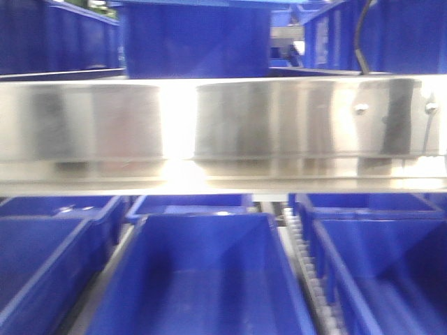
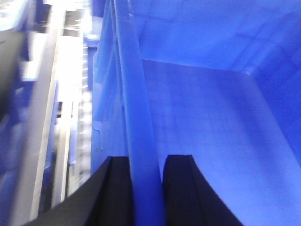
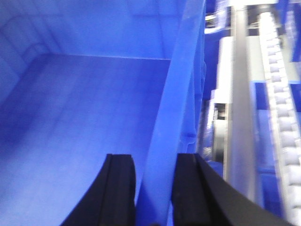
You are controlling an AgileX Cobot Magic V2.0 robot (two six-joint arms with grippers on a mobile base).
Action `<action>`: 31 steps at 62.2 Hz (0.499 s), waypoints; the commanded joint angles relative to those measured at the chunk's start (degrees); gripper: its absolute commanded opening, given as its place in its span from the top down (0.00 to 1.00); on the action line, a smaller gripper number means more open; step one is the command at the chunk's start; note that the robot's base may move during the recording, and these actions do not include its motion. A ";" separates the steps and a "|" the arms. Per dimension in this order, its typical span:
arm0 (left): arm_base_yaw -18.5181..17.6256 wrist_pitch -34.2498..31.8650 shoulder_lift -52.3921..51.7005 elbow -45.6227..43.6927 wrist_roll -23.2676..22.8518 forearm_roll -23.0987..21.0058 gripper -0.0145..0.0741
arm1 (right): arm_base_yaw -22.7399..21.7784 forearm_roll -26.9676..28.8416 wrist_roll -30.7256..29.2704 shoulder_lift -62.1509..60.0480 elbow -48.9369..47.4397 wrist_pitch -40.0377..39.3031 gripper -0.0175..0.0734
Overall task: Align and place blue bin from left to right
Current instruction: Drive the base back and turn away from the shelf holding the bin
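Polished steel rail [image 1: 223, 132] spans the view horizontally, with a bolt [image 1: 361, 109] near its right end. One blue bin [image 1: 195, 42] shows above the rail at centre; its base is hidden. Below the rail lie open bins: centre bin [image 1: 202, 279], left bin [image 1: 35, 265], right bin [image 1: 391, 272]. A white roller track [image 1: 311, 279] runs between the centre and right bins. Fine detail is blurred.

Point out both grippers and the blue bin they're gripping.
left gripper [image 2: 146, 162]: left wrist view, midway between its fingertips.
right gripper [image 3: 154, 160]: right wrist view, midway between its fingertips.
blue bin [image 3: 94, 103]: right wrist view, inside floor.
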 commanded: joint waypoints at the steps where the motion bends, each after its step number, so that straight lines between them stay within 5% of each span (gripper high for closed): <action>1: -0.85 -6.19 -1.41 -1.31 0.96 -4.60 0.96 | 0.80 3.18 -2.38 -1.78 -0.64 -11.70 0.98; 31: -0.85 -6.19 -1.41 -1.31 0.96 -4.60 0.96 | 0.80 3.18 -2.38 -1.78 -0.64 -11.70 0.98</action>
